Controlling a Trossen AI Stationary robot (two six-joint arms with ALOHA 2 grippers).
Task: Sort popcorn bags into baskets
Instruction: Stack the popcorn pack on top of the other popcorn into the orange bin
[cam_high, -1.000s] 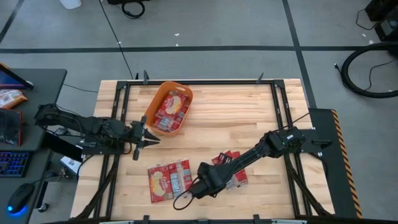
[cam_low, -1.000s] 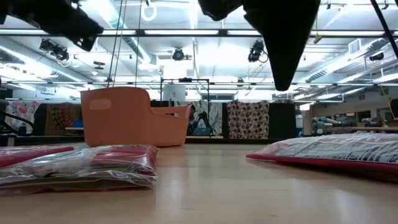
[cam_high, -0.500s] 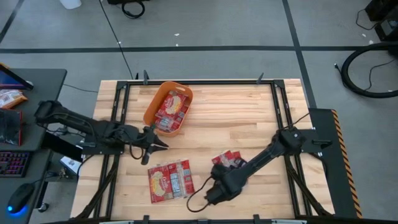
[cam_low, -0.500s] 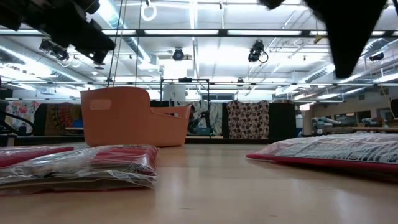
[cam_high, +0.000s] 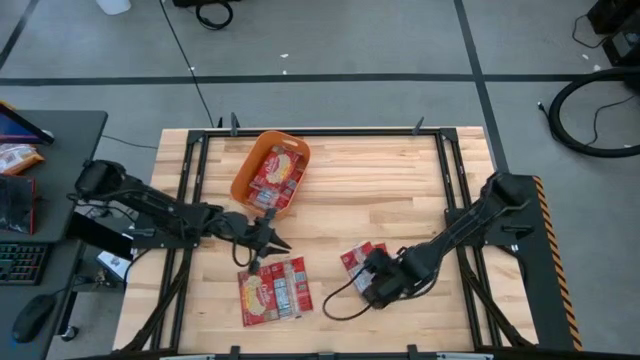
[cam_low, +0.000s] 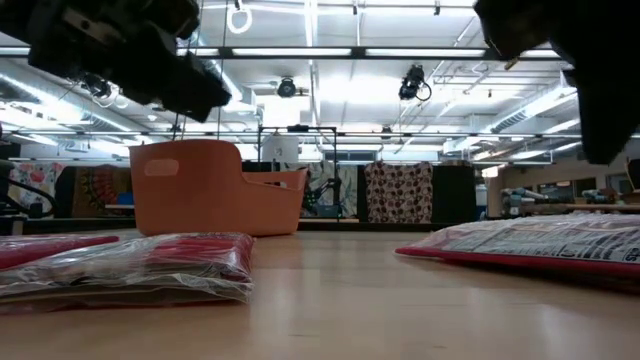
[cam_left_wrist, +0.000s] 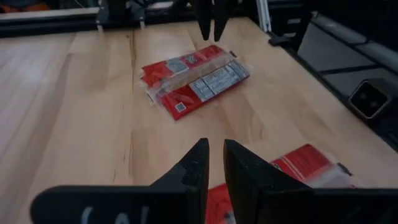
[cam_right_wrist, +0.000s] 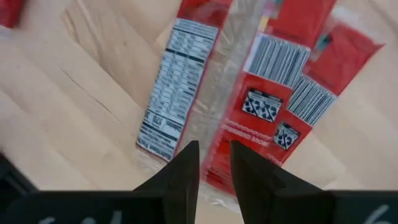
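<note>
With some popcorn bags already lying in the orange basket, both nearly closed, empty pincers, left and right, are hovering over bags waiting on the counter below that basket.

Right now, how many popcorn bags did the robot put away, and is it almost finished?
Some popcorn bags already lie in the orange basket; I can't count them exactly. Nothing is in hand: the left gripper hovers above the pile of bags near the table's front, and the right gripper hovers over the other pile, fingers nearly together. Both piles are left on the table, so it's not almost finished.
</note>
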